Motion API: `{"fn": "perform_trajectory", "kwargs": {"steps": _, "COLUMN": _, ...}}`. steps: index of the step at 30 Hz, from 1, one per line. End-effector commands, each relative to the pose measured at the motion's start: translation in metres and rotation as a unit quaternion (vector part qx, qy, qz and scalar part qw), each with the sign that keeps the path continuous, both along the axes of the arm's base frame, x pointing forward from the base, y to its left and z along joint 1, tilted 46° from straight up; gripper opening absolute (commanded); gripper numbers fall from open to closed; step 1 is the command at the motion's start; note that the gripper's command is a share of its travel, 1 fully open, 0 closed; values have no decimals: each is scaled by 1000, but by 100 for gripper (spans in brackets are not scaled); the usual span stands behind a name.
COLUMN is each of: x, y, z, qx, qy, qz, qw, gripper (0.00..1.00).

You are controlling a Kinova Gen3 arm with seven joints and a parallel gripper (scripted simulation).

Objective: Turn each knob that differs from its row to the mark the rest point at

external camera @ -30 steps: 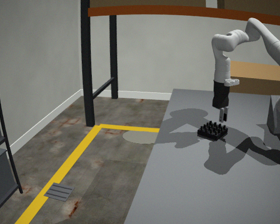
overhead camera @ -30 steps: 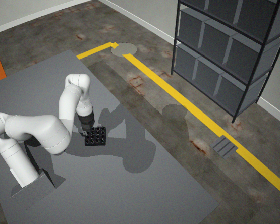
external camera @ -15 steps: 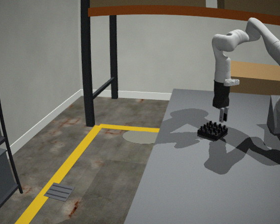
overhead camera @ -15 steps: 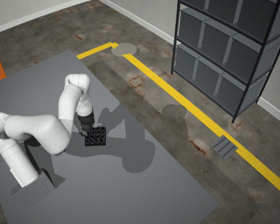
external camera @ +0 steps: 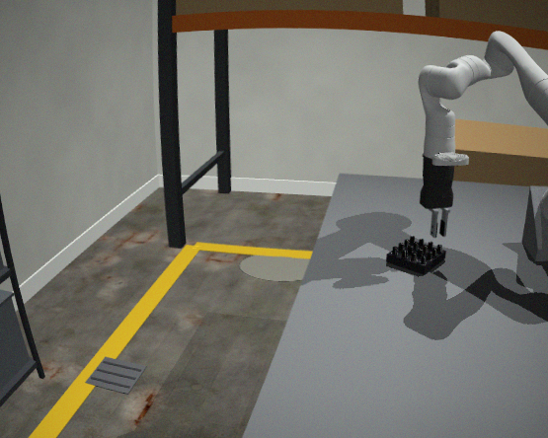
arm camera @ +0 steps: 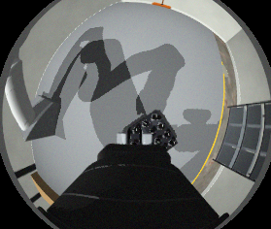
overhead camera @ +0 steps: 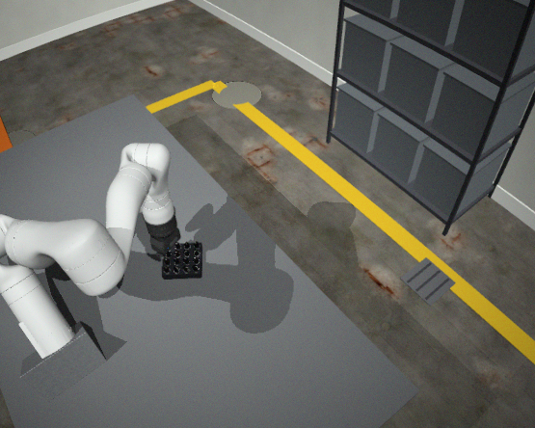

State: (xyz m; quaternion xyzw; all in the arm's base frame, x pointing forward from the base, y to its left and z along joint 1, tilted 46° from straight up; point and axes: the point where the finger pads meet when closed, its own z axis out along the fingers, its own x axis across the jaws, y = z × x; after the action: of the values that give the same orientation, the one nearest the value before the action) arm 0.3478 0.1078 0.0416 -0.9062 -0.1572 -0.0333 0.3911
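The black knob box stands flat on the grey table, with four rows of small black knobs on top. It also shows in the exterior view and in the wrist view. The knobs' white lines and the marks are too small to read. My gripper points straight down and hovers a short way above the box's corner nearest the arm. It is clear of the knobs. Its fingers stand a little apart with nothing between them. In the top view the gripper sits over the box's upper left corner.
The arm's base is mounted at the table's left. A dark shelf rack stands on the floor across a yellow floor line. The table edge runs to the right of the box.
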Motion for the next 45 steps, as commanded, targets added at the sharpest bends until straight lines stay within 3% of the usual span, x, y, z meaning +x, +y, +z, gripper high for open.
{"fn": "perform_trajectory", "kwargs": {"steps": 1, "x": 0, "y": -6, "z": 0, "qx": -5, "qy": 22, "qz": -28, "qw": 999, "gripper": 46}}
{"fn": "perform_trajectory", "kwargs": {"steps": 7, "x": -2, "y": -11, "z": 0, "qx": -12, "qy": 103, "qz": -106, "qw": 989, "gripper": 46}}
{"fn": "perform_trajectory", "kwargs": {"steps": 10, "x": -2, "y": -12, "z": 0, "qx": -13, "qy": 116, "qz": -119, "qw": 986, "gripper": 46}}
{"fn": "perform_trajectory", "kwargs": {"steps": 24, "x": -8, "y": -25, "z": -3, "qx": -25, "qy": 267, "qz": -263, "qw": 927, "gripper": 46}}
{"fn": "perform_trajectory", "kwargs": {"steps": 34, "x": -9, "y": -28, "z": -5, "qx": -27, "qy": 303, "qz": -297, "qw": 905, "gripper": 46}}
{"fn": "perform_trajectory", "kwargs": {"steps": 45, "x": -9, "y": -29, "z": -5, "qx": -28, "qy": 308, "qz": -301, "qw": 902, "gripper": 46}}
